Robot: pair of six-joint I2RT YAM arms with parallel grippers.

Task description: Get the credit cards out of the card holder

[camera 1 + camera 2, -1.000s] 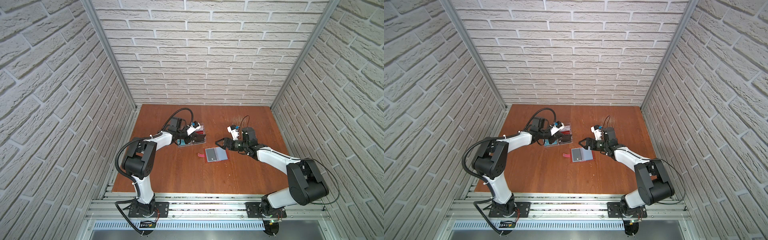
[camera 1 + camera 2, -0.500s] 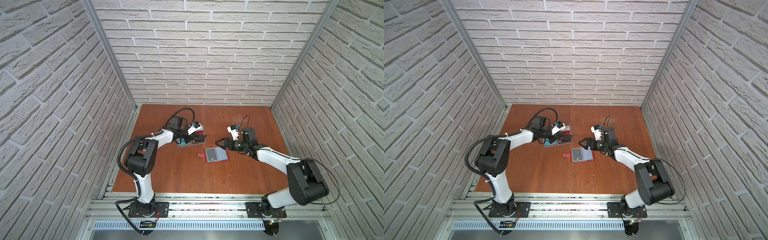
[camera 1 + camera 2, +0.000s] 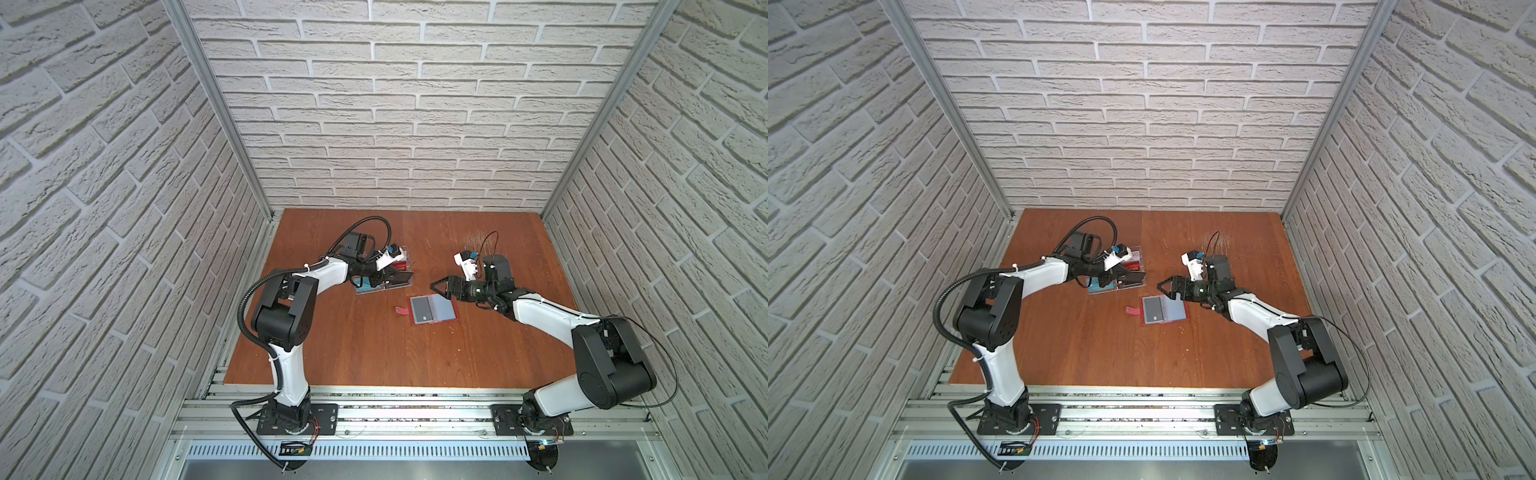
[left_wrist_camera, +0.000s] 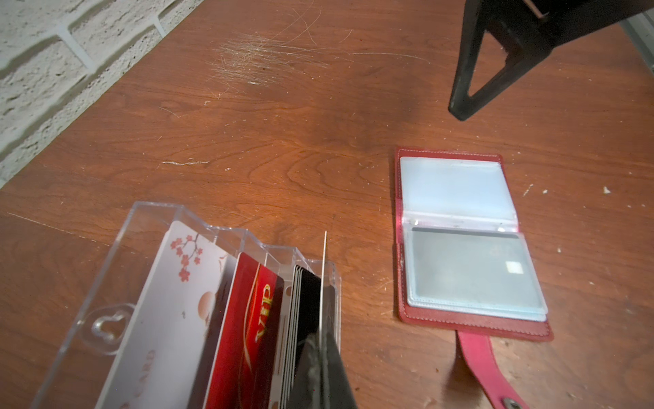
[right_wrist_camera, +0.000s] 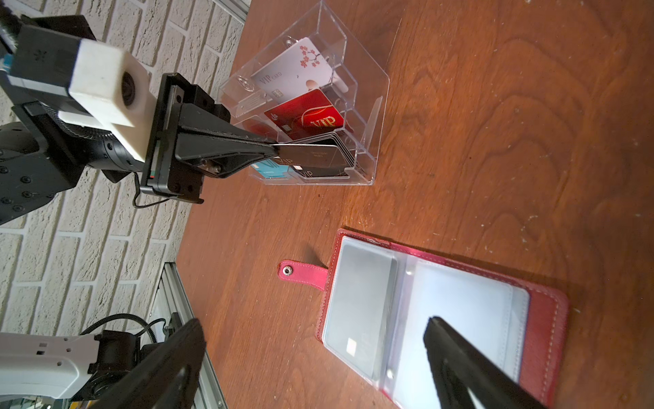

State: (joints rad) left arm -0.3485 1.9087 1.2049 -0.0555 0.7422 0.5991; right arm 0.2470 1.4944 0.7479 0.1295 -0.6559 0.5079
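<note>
Right wrist view: my left gripper (image 5: 274, 147), clamped on a dark credit card (image 5: 315, 155), has barely shifted, poised over the tray (image 5: 382, 106) just below. My right gripper (image 5: 314, 324), jaws apart, hovers above the card holder (image 5: 545, 336), where a second card (image 5: 357, 308) waits sleeved. Release looks next.

1. The table (image 4: 283, 141) is reddish-brown wood with visible grain, smooth with a low sheen; a patch of fine pale scratches (image 4: 262, 53) dulls it.
2. The card holder (image 4: 442, 320) has a red, leather-like matt cover with pale stitching; its sleeves (image 4: 456, 184) are soft, cloudy plastic with a shine.
3. Its strap (image 5: 304, 274) is the same red material, with a shiny metal snap (image 5: 287, 271).
4. The tray (image 4: 106, 269) is clear, hard, glossy plastic.
5. The red card (image 4: 247, 318) and white card (image 4: 170, 318) are glossy plastic; the dark card (image 5: 315, 155) has a duller sheen.
6. The walls (image 3: 415, 124) look rough and matt, like brick; the rails (image 3: 415, 411) are bare metal.
</note>
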